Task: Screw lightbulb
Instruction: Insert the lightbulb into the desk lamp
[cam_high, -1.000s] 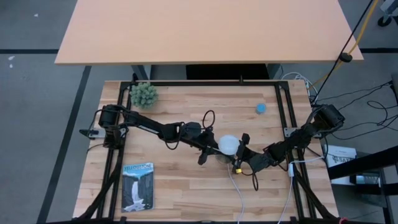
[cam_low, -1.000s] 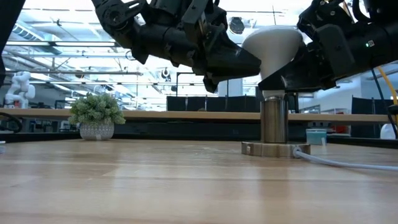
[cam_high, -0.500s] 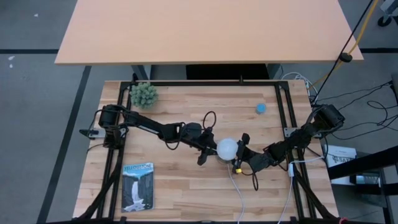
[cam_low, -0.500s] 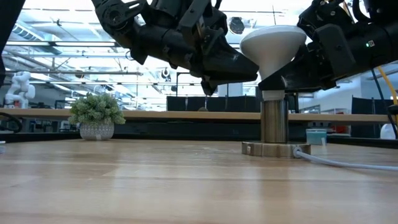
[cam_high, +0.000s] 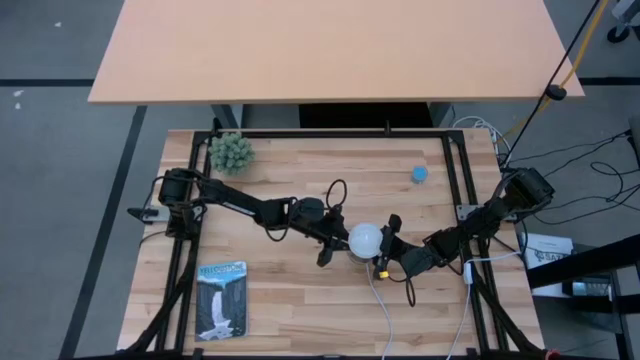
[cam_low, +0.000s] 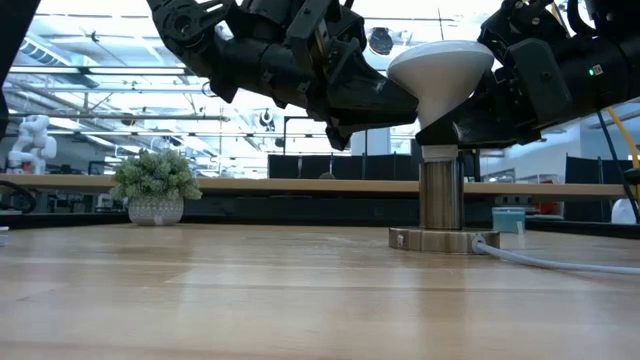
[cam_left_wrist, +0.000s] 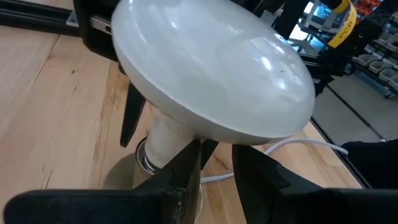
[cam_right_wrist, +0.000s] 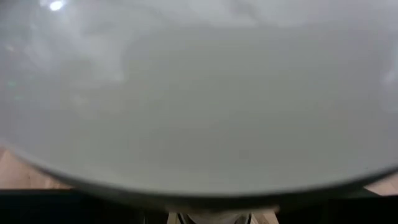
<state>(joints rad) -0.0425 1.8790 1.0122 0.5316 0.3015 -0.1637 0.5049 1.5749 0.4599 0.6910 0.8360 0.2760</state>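
Observation:
The white lightbulb (cam_high: 366, 238) stands upright, dome up, with its narrow base in the silvery socket post (cam_low: 440, 195). The post rises from a round disc (cam_low: 437, 240) with a white cord. My left gripper (cam_high: 338, 240) comes at the bulb from the table's left. Its fingers are almost together, with their tips (cam_left_wrist: 217, 165) under the dome's rim. My right gripper (cam_high: 388, 243) comes from the right and is open around the bulb's cone (cam_low: 440, 105). The dome (cam_right_wrist: 199, 93) fills the right wrist view and hides that gripper's fingers there. My left gripper's shut fingertips (cam_low: 405, 100) lie against the left side of the cone, just under the dome's rim. They come nearly level from the table's left. Whether they truly touch it, I cannot tell. My right gripper has one dark finger (cam_left_wrist: 130, 115) on each side of the bulb's cone (cam_left_wrist: 171, 134), below the dome. It comes slanting down from the table's right. The bulb stands upright in the hold, its base in the socket.
A small potted plant (cam_high: 231, 152) stands at the far left and a small blue object (cam_high: 420, 174) at the far right. A booklet (cam_high: 221, 300) lies near the front left. The socket's white cord (cam_high: 385, 310) runs toward the near edge.
The bulb was tilted on the socket and has tipped upright, its dome now level above the post. My left gripper has drawn back a little toward the table's left.

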